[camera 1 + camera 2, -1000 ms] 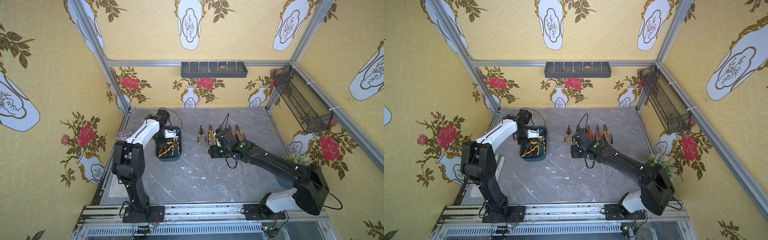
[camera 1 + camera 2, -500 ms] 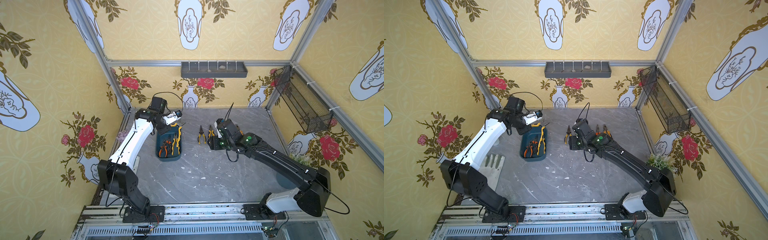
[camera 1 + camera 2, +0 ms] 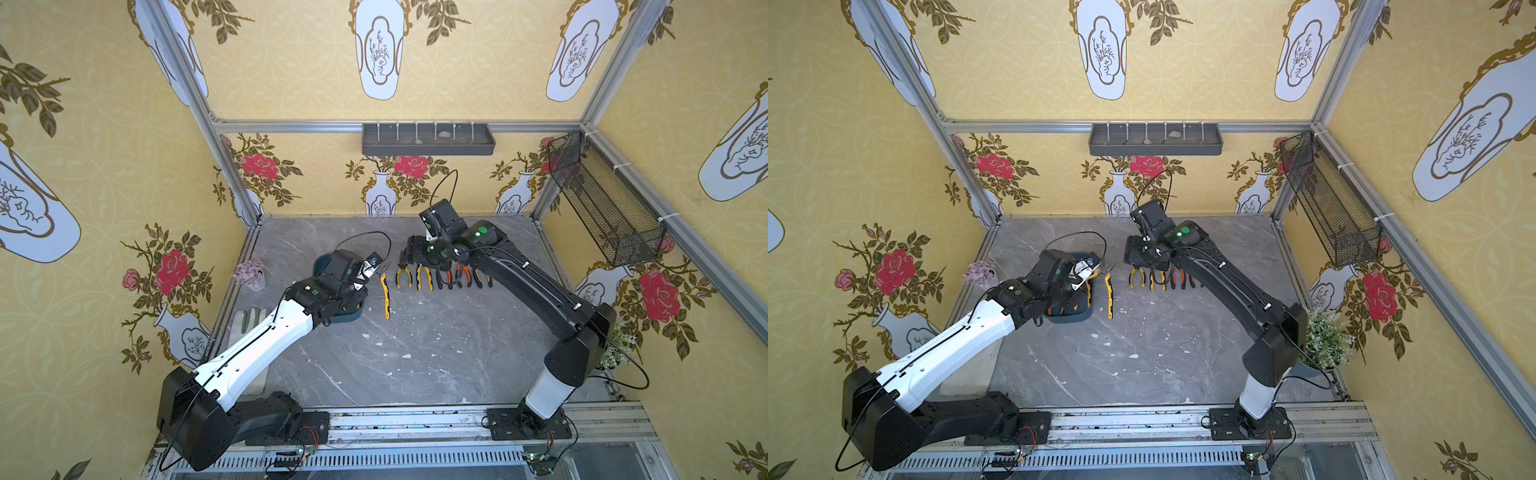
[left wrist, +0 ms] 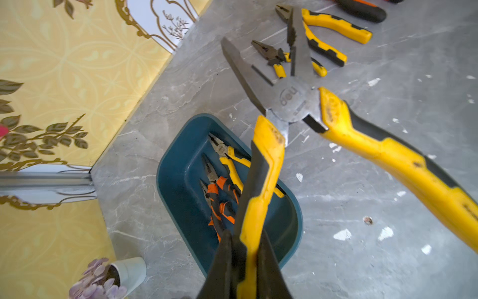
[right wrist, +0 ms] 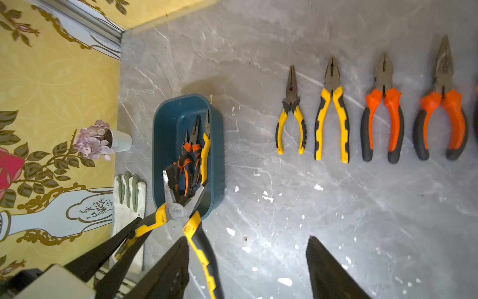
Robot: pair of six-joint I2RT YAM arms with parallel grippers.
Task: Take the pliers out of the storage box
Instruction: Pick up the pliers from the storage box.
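My left claw [image 4: 244, 239] is clamped on one handle of the big pliers [image 4: 292, 101], yellow and black. Their nose gapes and the other handle hangs free. I hold them off the desk [image 3: 415, 353], just beside the right rim of the storage box [image 4: 176, 181], between it and the row of pliers [image 5: 333, 111]. My right claw [image 5: 248, 269] stands apart with nothing in it, over that row toward the desk's far edge.

The box sits close to the desk's left edge; a flower pot [image 5: 121, 141] and a glove [image 5: 129, 196] fill the strip between. From the row to the near edge runs a wide stretch of bare grey desk. A green plant [image 3: 1325, 338] stands at the right edge.

In the box lie three smaller pliers [image 5: 192, 155]: two orange-and-black, one yellow-and-black, noses toward the far edge. The row shows two yellow pairs, two orange and a fifth at its right end, handles toward the near edge. On the back wall a grey tray [image 3: 428, 147] holds two small pale lumps; what they are I cannot tell.
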